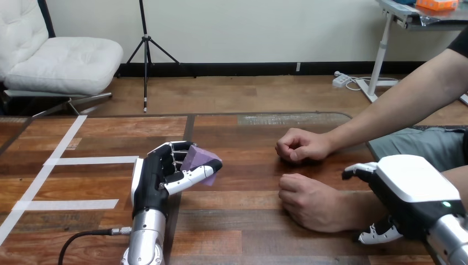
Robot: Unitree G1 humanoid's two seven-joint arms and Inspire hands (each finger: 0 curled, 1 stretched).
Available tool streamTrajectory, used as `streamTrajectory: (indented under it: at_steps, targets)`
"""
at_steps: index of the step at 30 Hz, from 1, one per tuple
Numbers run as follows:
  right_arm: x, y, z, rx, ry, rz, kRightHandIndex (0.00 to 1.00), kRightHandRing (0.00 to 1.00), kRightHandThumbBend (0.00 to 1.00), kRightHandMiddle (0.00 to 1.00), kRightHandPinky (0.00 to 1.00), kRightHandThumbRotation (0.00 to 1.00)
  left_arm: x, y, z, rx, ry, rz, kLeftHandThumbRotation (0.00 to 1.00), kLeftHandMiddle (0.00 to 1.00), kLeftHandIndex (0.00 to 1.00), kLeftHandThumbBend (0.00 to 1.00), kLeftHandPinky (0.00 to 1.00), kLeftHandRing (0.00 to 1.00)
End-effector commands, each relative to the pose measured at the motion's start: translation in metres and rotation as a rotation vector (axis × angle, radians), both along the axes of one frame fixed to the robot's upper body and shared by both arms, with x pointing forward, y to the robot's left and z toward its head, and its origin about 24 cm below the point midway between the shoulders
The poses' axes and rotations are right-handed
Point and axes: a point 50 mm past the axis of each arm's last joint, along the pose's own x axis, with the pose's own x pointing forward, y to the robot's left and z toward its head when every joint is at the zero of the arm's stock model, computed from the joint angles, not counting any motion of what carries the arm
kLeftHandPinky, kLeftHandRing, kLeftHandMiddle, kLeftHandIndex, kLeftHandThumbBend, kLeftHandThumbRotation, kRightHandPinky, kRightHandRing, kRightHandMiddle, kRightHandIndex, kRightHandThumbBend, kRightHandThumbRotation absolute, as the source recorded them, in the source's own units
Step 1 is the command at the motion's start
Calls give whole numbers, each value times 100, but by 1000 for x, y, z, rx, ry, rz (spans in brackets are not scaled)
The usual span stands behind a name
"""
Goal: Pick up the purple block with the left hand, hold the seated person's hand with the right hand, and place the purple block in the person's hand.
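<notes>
- Since the table [243,221] is glossy wood plank with flat white tape [91,160] strips at its left, a dropped block would probably skid rather than stay put.
- Left hand [153,179]: hard black body with white shells. Thumb and curled fingers are closed on the block [197,159].
- The block is purple, matte and faceted, with angled faces. It sits out at the fingertips, left of centre and well apart from the person's hands.
- Risk: smooth plastic fingers on slanted faces make for a shallow hold. A jolt on the way across could twist the block or squeeze it out.
- Far fist [301,146]: clenched, resting on the table.
- Near hand [306,201]: knuckles up, fingers curled under, no open palm showing.
- Risk: with nothing cupped to receive it, a block released there would roll off the knuckles.
- Right hand [411,190]: rounded glossy white shell, sitting over the wrist [353,208] of the near hand. It is open, not gripping.
- Risk: with no grip there, the near hand can drift during handover. If it closes too tight, rigid plastic presses into soft skin.
</notes>
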Motion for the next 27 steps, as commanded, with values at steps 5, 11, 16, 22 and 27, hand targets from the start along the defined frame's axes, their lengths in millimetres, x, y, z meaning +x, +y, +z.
streamTrajectory:
  at_steps: [5,11,16,22,27]
  targets:
    - [19,2,16,-98,-7,5,79,82,83,83,81,13,25,-7,36,-6,-161,-27,0,48,49,85,37,43]
    - [23,2,16,-133,15,0,79,82,84,82,80,12,26,-7,36,-6,-160,-26,0,48,49,85,37,43]
    - [26,2,15,-146,23,-3,78,81,85,81,78,10,26,-7,36,-4,-157,-24,0,48,49,85,36,43]
    - [29,2,12,-159,44,-15,78,80,85,81,78,8,26,-6,36,-4,-157,-23,0,48,49,85,36,43]
    - [32,2,9,-176,50,-25,77,80,86,80,78,7,26,-6,36,-4,-157,-21,0,48,49,85,36,43]
